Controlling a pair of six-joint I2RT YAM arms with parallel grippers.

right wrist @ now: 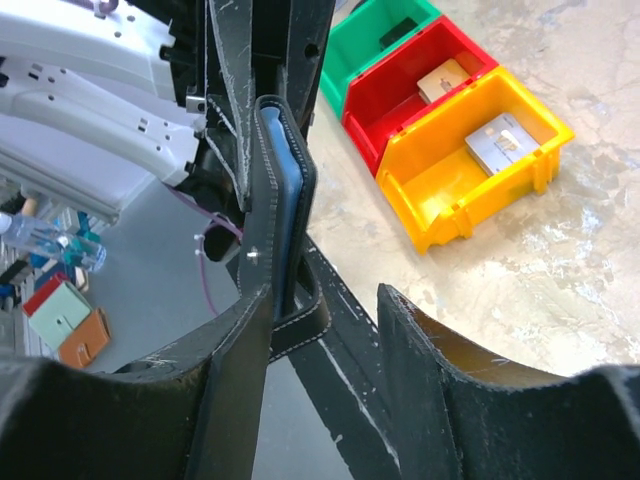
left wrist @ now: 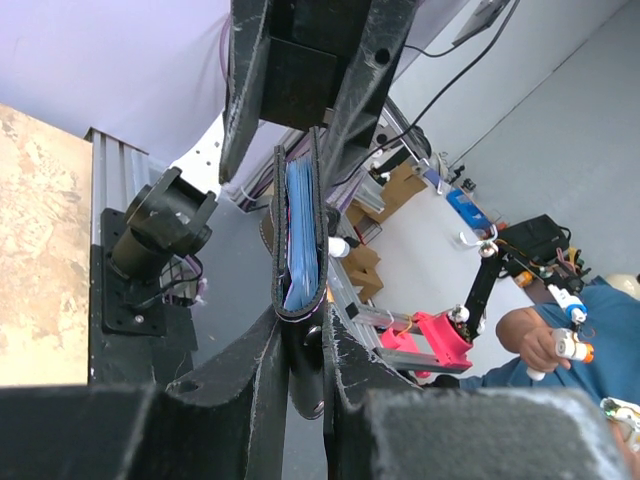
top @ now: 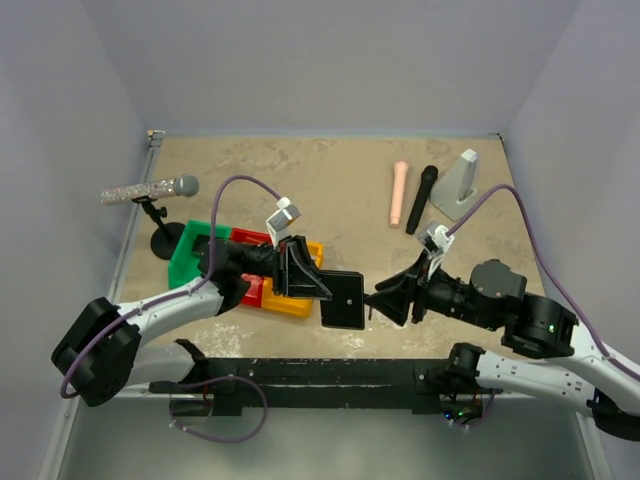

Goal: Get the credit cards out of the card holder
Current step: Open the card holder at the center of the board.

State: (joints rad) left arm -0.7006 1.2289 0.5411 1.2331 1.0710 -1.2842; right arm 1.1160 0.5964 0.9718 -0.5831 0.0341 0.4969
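Holder is up off the worktop, between the two arms and near the front edge. Your left end effector is pinching one edge of it, with the black covers nearly closed over the pale blue lining. Your right end effector stands spread astride the opposite edge, one finger against the cover and the other clear of it, so it grips nothing. For progress, look at the bins: a dark block lies in the green bin, a tan block in the red bin and a grey block in the yellow bin. That shows no card out yet. No view looks into the slots, so you cannot tell how many cards are inside. I judge the job still to be done, with the cards yet to come out of the holder.
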